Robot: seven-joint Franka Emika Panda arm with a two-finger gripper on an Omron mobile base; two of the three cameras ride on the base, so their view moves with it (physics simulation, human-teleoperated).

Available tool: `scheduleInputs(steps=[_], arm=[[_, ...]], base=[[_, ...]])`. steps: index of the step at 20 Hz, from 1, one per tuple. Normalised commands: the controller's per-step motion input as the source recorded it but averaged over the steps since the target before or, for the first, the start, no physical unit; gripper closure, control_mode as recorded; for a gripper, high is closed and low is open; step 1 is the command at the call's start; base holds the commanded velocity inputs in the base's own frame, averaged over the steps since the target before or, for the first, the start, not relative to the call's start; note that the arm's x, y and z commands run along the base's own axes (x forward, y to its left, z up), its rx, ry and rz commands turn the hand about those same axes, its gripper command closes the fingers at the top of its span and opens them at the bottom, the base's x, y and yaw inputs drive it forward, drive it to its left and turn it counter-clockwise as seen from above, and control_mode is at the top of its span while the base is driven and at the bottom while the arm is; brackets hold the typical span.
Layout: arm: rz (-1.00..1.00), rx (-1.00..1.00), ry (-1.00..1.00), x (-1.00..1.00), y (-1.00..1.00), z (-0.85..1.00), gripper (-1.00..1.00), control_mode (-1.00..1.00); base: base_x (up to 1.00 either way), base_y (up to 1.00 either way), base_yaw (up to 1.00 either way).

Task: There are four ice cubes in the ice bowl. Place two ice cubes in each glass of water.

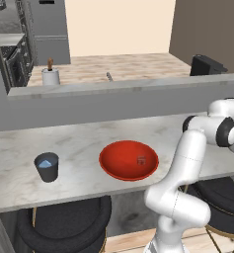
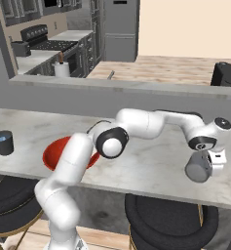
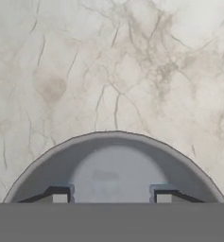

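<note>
The red ice bowl [image 1: 117, 167] sits mid-counter, and one small translucent ice cube [image 1: 141, 160] lies inside it. The bowl's rim [image 2: 52, 152] also peeks out behind my arm. The dark slate glass [image 1: 47, 167] with bluish contents stands at the far left [image 2: 3, 142]. The lighter grey glass [image 2: 198, 169] is tipped over near the counter's front edge at the right. My gripper [image 2: 212, 165] hangs right at this glass, open. In the hand view the glass's rim [image 3: 114, 137] curves below my gripper [image 3: 111, 197], with nothing between the fingertips [image 3: 60, 197]. A faint pale patch [image 3: 105, 176] lies in the glass.
A raised grey ledge [image 1: 118, 91] runs behind the marble counter [image 2: 151, 168]. Beyond it stand a white roll with a brown top [image 1: 51, 75] and a black box [image 2: 226, 74]. Black stools [image 1: 64, 222] [image 2: 170, 219] sit under the counter's front edge.
</note>
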Motion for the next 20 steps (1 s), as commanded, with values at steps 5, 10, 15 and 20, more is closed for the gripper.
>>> scheduleInputs(steps=[5, 10, 15, 20], arm=[[0.0, 0.0, -0.03, -0.12, 0.22, 0.05, 1.0, -1.0], [-0.01, 0.0, 0.0, 0.01, 0.71, 0.04, 1.0, -1.0], [0.0, 0.0, -0.02, 0.01, 0.87, 0.39, 1.0, -1.0], [0.0, 0.0, -0.1, -0.05, 0.41, 0.8, 1.0, -1.0]], base=[[0.0, 0.0, 0.0], [0.0, 0.0, 0.0], [0.0, 0.0, 0.0], [0.0, 0.0, 0.0]])
